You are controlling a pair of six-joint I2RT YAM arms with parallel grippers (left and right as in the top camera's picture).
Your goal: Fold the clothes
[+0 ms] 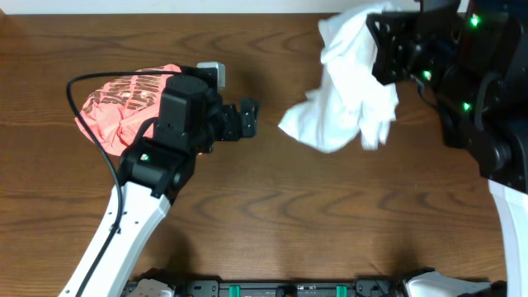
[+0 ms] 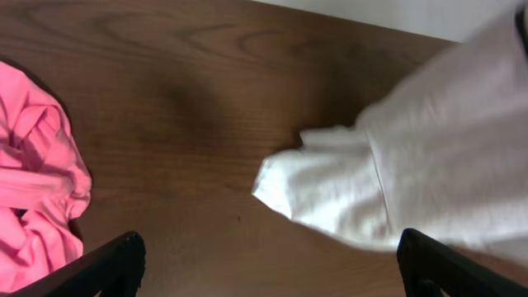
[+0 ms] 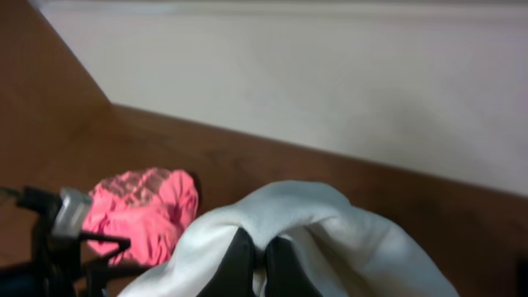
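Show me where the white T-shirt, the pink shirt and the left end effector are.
white T-shirt (image 1: 334, 120): overhead view, on its crumpled lower part.
coral-pink shirt (image 1: 111, 111): overhead view, on its bunched middle.
left end effector (image 1: 249, 118): overhead view, midway between its fingertips.

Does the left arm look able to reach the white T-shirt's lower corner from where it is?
Probably yes: the left hand is open and faces the white T-shirt, and only bare table lies between them.
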